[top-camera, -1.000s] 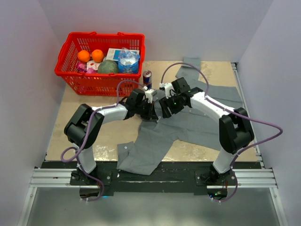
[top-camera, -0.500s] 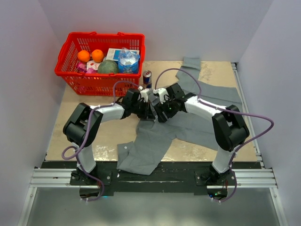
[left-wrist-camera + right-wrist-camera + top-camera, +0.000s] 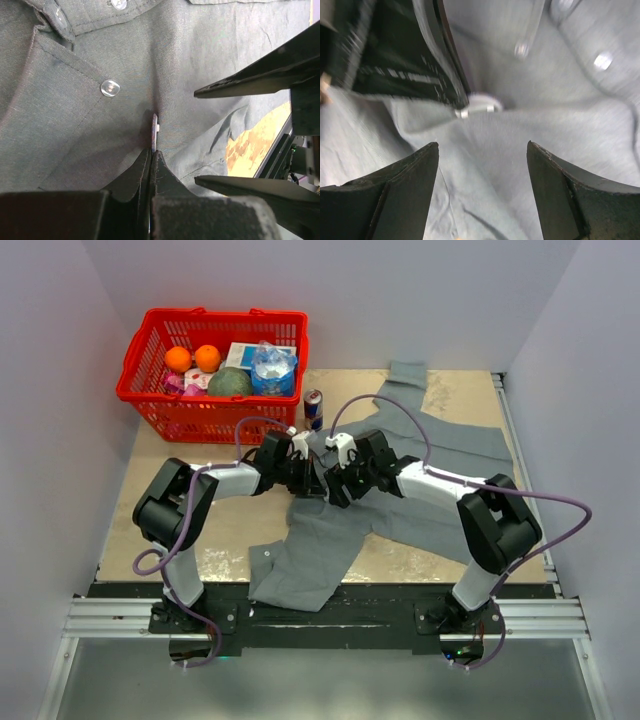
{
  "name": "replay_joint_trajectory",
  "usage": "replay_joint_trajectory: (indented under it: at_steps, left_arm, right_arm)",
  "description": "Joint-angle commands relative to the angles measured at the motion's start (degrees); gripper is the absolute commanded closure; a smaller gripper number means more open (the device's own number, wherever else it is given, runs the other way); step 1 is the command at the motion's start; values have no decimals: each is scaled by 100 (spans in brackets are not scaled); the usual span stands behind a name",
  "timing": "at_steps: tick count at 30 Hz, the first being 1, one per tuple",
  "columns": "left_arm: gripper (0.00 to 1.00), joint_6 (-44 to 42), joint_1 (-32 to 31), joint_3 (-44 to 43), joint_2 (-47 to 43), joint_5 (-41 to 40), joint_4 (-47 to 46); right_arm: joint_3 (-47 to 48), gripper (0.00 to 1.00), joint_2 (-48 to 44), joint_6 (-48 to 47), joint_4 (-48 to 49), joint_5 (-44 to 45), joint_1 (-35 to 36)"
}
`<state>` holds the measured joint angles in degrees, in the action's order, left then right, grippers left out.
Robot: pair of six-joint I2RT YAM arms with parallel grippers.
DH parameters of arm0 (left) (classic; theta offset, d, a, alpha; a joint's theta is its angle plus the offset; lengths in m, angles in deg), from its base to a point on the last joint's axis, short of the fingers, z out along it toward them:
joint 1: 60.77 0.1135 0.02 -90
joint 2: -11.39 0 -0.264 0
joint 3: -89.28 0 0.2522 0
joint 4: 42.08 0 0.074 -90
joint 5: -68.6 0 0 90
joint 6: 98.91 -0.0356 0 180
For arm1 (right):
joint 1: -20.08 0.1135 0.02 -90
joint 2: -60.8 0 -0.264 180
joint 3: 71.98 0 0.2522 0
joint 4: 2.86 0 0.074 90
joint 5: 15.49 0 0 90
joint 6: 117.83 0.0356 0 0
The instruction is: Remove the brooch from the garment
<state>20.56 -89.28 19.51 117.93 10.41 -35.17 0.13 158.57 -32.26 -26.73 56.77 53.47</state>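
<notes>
The grey shirt lies spread on the table and fills both wrist views, left and right. My left gripper is shut on the brooch, a thin disc seen edge-on, still against a raised fold of cloth. In the right wrist view the brooch shows as a pale blurred disc at the left fingertips. My right gripper is open and empty, its jaws wide apart just in front of the brooch, facing the left gripper. The right fingers show in the left wrist view.
A red basket with oranges, a green melon and packets stands at the back left. A drink can stands just behind the grippers. Pale shirt buttons lie near the brooch. Walls close in on the left, back and right.
My right gripper has moved left and lower, close up to the left gripper. The left gripper has shifted slightly left, still pinching at the same spot on the shirt.
</notes>
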Motion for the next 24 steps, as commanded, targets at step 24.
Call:
replay_joint_trajectory:
  at_steps: [24]
  left_arm:
    - [100,-38,91,-156,42,71,8]
  right_arm:
    - [475,50,646,-304,265,1185,502]
